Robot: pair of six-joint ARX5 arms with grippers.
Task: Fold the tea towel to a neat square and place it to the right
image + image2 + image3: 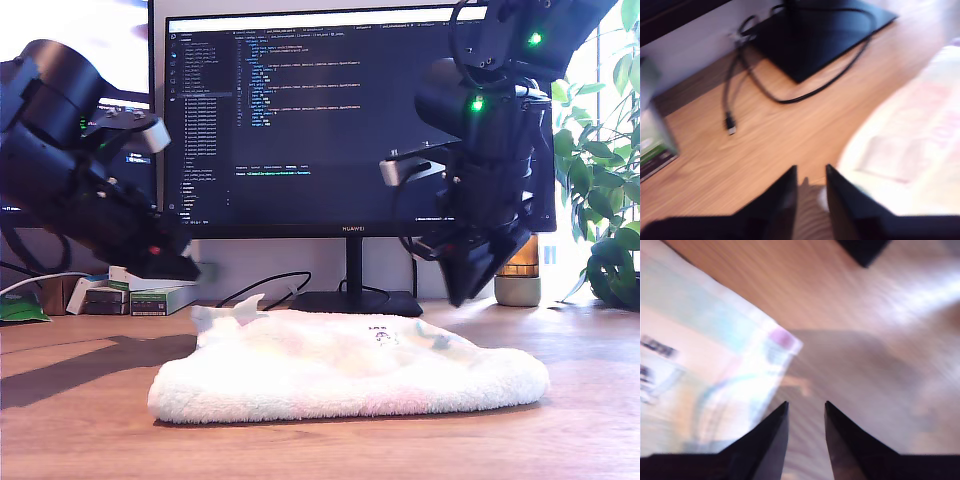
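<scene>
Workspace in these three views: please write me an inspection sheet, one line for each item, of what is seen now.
Surface: wooden desk, bare at the front.
Job's things: fluffy white terry tea towel with pastel patches, lying flat, roughly folded, mid-desk.
Clutter: small boxes at the exterior view's left; a jar at its right.
Grippers: my first claw and my second claw both hang above the desk beside the towel, slightly open, holding nothing.
Cables: black cable with a loose plug by the monitor stand base.
Surroundings: lit black monitor; green plant at the exterior view's right.
</scene>
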